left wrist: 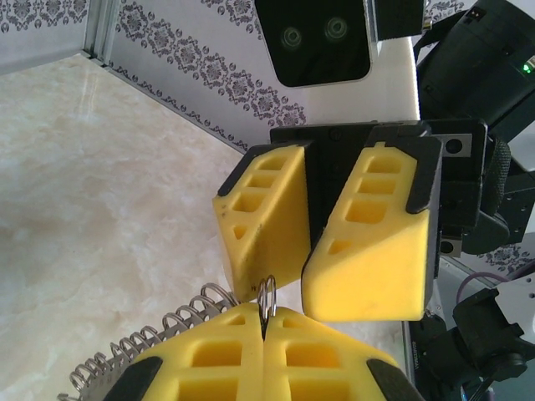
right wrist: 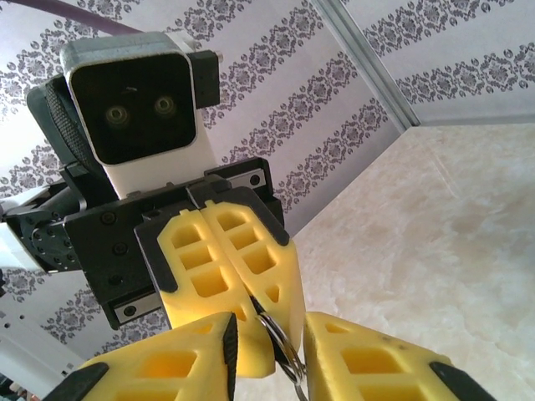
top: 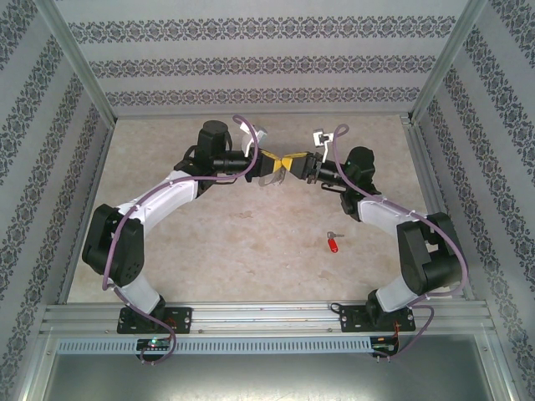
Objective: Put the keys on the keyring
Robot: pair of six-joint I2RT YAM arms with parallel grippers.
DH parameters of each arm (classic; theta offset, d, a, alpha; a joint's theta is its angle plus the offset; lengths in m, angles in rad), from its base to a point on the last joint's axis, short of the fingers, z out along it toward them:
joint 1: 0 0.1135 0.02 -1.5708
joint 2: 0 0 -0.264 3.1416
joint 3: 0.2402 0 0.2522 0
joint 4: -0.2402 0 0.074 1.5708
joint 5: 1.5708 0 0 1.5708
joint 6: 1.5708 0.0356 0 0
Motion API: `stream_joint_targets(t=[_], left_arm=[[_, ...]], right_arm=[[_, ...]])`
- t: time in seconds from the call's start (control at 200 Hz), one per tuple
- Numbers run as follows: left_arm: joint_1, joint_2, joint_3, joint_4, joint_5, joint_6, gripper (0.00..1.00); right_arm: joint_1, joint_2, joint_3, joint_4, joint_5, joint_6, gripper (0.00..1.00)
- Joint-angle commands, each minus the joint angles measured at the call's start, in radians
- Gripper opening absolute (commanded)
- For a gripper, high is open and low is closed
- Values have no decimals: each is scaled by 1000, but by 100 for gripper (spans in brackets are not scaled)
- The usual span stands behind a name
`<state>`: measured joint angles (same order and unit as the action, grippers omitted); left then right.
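step: keyring [left wrist: 267, 294] regrasp, mid-frame | left gripper [left wrist: 266, 324] is clamped on keyring | right gripper [left wrist: 303, 288] — jaws apart around it — to be closed squarely | key [top: 333, 243] lies lower right, untouched

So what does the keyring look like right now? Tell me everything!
The keyring is a thin, shiny silver loop that looks like metal. It is held up in the air, pinched between the shut left jaws, with its end poking out. A row of small silvery coils trails off one side. The right jaws stand open either side of that end; I cannot tell whether they touch it.
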<state>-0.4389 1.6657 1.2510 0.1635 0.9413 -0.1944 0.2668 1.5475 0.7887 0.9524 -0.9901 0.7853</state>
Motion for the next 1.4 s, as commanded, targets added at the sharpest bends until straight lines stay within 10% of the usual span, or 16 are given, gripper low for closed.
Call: stream_joint_targets(t=[0.0,0.34,0.625,1.394], left_arm=[[-11,-27,24,47,17,-10,0],[-11,-27,22,47,7,-16,0],[-11,-83,-5,56,-123,-9,41],[-11,-81,-81,192,-84,-159,40]], right_arm=[[13,-18,-15,25,-36,-22,25],[9,-27,-20,20,-17,-35,0],[-21,-65,-3,-30,28,-75,0],[-25,-110,7,-31,65,-83,0]])
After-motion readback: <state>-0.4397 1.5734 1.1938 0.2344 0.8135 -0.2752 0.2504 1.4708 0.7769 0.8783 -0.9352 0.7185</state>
